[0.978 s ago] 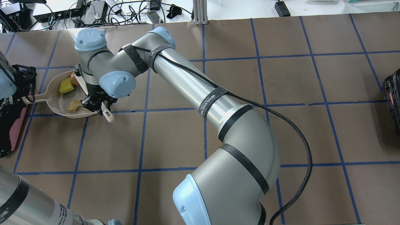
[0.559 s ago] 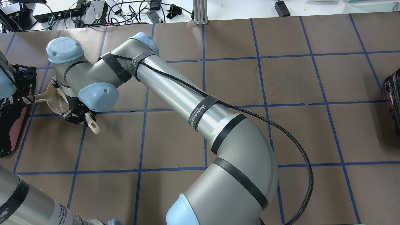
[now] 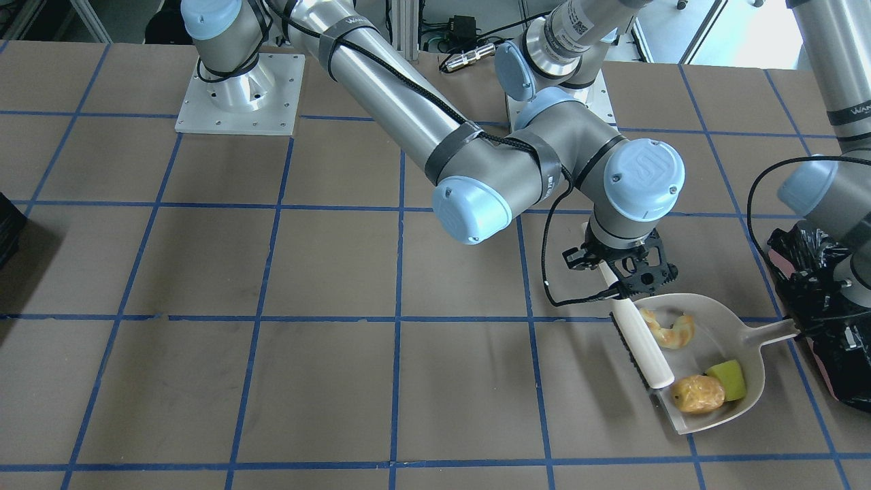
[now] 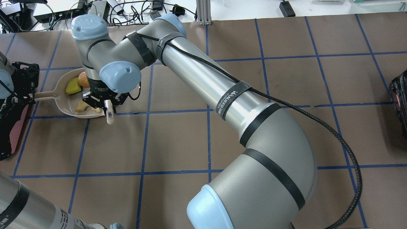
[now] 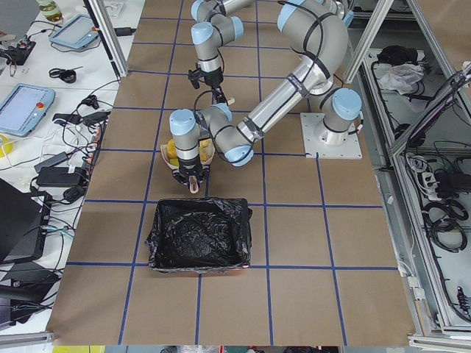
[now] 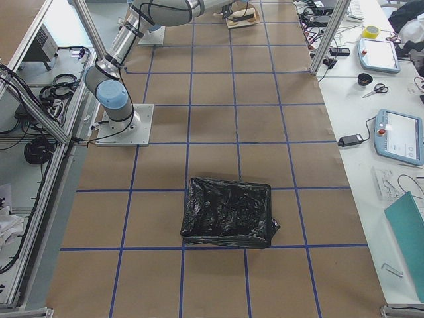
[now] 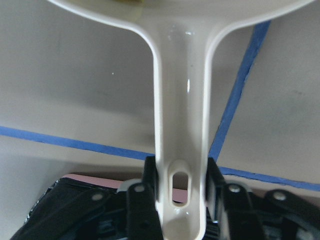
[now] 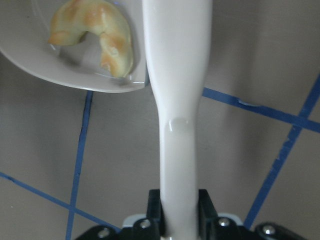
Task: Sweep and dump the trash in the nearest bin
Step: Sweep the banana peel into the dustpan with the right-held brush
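Observation:
The beige dustpan [image 3: 742, 320] is held above the table and holds all three trash pieces: the tan croissant bit [image 3: 670, 330], the orange-brown lump [image 3: 697, 393] and the yellow wedge [image 3: 727, 380]. My right gripper [image 3: 629, 272] is shut on the white brush [image 3: 643, 344], which lies along the pan's open mouth. My left gripper [image 7: 181, 185] is shut on the dustpan handle [image 7: 180, 125]. The pink-sided bin with its black bag [image 3: 820, 320] stands right behind the handle and also shows in the overhead view [image 4: 9, 127]. The right wrist view shows the brush handle [image 8: 177, 100] beside the croissant bit [image 8: 95, 30].
A second black-lined container [image 6: 228, 212] stands far off at the table's other end and shows at the overhead view's right edge [image 4: 401, 101]. My right arm [image 4: 203, 79] stretches across the table toward the dustpan [image 4: 62, 106]. Blue tape lines grid the brown tabletop.
My right gripper swung the brush left over the pan, then back right to the pan's mouth. The lump and wedge show again. The dustpan shifted slightly.

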{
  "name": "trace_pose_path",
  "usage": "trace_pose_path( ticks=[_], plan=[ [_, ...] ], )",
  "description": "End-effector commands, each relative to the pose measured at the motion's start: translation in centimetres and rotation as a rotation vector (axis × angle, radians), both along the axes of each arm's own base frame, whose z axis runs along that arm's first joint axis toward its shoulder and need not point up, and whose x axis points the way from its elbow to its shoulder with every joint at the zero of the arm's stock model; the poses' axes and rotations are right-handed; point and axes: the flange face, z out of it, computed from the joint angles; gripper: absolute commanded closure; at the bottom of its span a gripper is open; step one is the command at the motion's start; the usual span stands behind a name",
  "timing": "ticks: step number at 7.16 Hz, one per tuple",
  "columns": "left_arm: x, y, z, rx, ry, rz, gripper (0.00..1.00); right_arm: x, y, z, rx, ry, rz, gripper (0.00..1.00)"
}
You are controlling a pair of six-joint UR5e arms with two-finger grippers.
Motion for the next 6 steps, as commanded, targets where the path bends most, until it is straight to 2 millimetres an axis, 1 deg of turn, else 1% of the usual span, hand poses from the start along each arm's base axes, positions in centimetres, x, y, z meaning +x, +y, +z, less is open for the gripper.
trace_pose_path(
  ticks=[1,2,3,4,5,6],
  plan=[
    [-0.7,0.4,0.6,-0.010,0.130,0.002,1.00,-6.5,1.4,1.8,0.051,0.107,-0.191,1.00],
    [-0.5,0.8,1.5,-0.016,0.170,0.014,1.00,-9.5,3.1,1.6,0.034,0.171,-0.249,1.00],
    [1.3,2.5,2.3,0.005,0.212,0.093,1.00,-12.2,5.3,1.2,0.001,0.204,-0.276,1.00],
    [2.8,3.5,3.9,-0.011,0.232,0.133,1.00,-15.3,8.3,0.9,-0.010,0.255,-0.267,1.00],
    [3.4,3.7,5.7,-0.022,0.217,0.139,1.00,-18.3,11.2,0.1,-0.023,0.310,-0.241,1.00],
    [4.8,4.4,8.4,-0.017,0.203,0.161,1.00,-20.7,13.7,-0.1,-0.052,0.315,-0.208,1.00]
  ],
)
